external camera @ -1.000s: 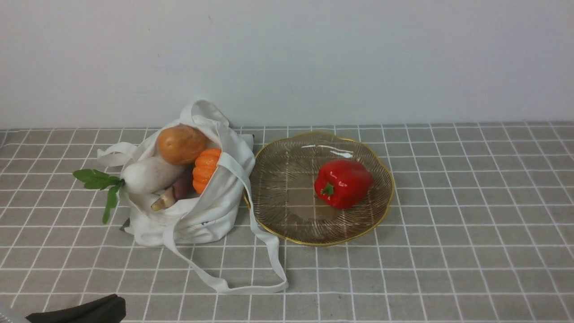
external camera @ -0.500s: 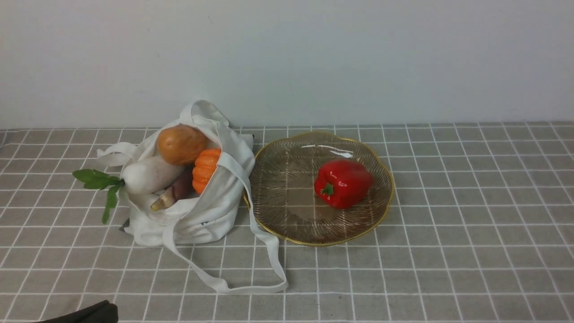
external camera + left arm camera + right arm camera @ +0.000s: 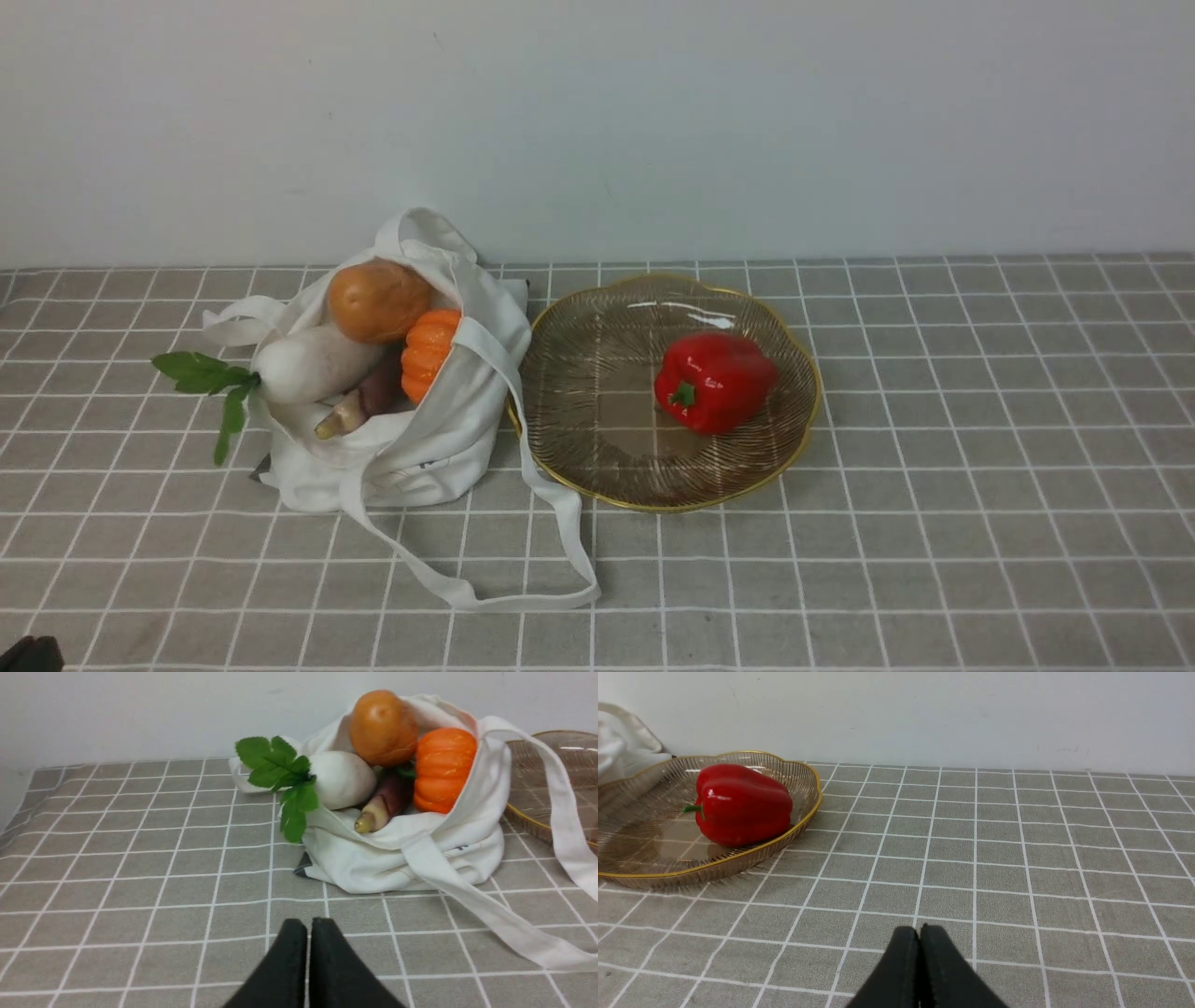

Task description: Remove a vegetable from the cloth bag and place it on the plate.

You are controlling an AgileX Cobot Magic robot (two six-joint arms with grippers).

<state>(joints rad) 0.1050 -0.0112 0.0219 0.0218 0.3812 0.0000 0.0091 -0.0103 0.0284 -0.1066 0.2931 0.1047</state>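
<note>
Plate (image 3: 597,467): red pepper (image 3: 714,381) lying inside. Cloth bag (image 3: 439,457): potato (image 3: 377,300), pumpkin (image 3: 428,353), white radish (image 3: 313,364). Left end effector (image 3: 308,926) and right end effector (image 3: 919,933) pinched together, empty.

Cloth bag (image 3: 402,858) of vegetables, left gripper (image 3: 308,926) low in frame.
Potato (image 3: 383,725), pumpkin (image 3: 444,774) and leafy white radish (image 3: 343,779) fill it; gripper's 2 fingertips pressed together, empty.

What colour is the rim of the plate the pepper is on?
Gold, a thin scalloped edge round the brownish ribbed glass plate; clearest in the right wrist view.
</note>
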